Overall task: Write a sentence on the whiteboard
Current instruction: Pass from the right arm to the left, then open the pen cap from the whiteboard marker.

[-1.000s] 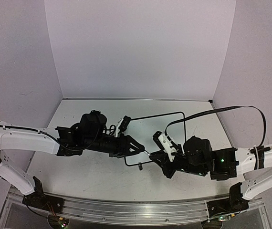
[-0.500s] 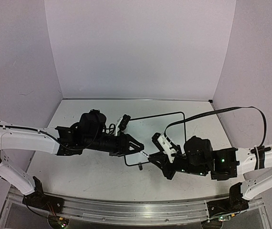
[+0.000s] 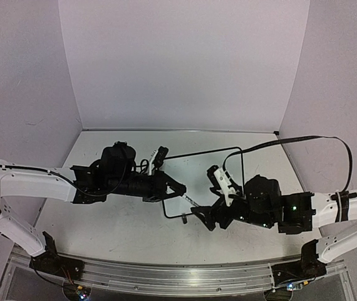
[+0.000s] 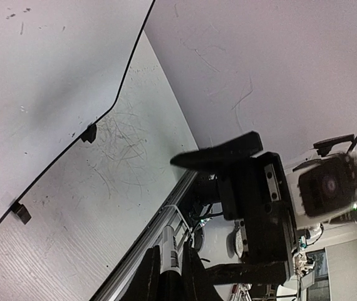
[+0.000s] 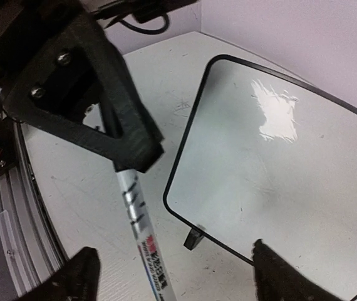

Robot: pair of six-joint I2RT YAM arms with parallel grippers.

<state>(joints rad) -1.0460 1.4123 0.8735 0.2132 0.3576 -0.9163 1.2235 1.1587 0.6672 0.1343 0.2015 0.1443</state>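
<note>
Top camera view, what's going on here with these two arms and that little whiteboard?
The left fingers are shut on a white-barrelled marker, held low over the table by the near-left corner of the whiteboard. The right fingers face it and stand open, one on each side of the marker's free end, not gripping it. The whiteboard sits on the table, and the parts in view show no writing.
</note>
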